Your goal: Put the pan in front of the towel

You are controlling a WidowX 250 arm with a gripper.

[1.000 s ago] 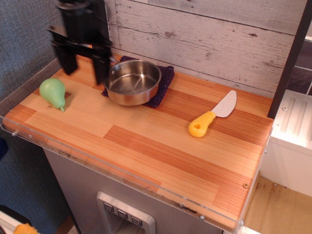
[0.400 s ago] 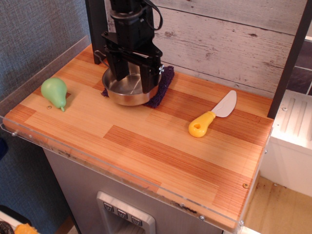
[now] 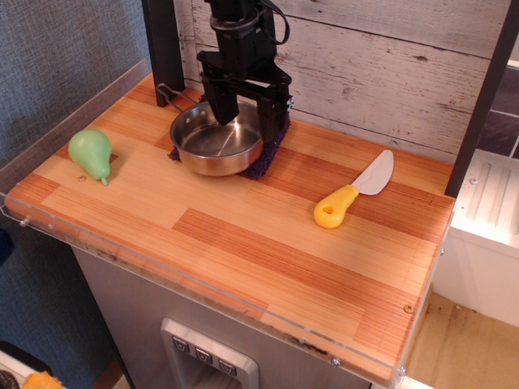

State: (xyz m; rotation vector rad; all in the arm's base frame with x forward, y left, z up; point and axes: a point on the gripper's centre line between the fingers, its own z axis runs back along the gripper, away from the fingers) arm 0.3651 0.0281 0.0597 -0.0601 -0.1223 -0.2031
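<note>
At back of counter, my gripper (image 3: 247, 112) hung wide over pan's (image 3: 216, 139) right rim; pan sat on towel (image 3: 276, 136), needing grasp before shift nearer.

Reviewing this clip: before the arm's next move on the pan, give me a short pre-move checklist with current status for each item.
1. End effector open, fingers straddling the right rim of the pan: ok.
2. Firm grip on the rim: not ok; no closure visible.
3. Pan sits on the towel, not yet in front of it: not ok.
4. Bare wood in front of the towel on the counter for placing: ok.
5. Pear and knife lie apart from that spot: ok.
6. Pan's wire handle points back-left, untouched: ok.
</note>
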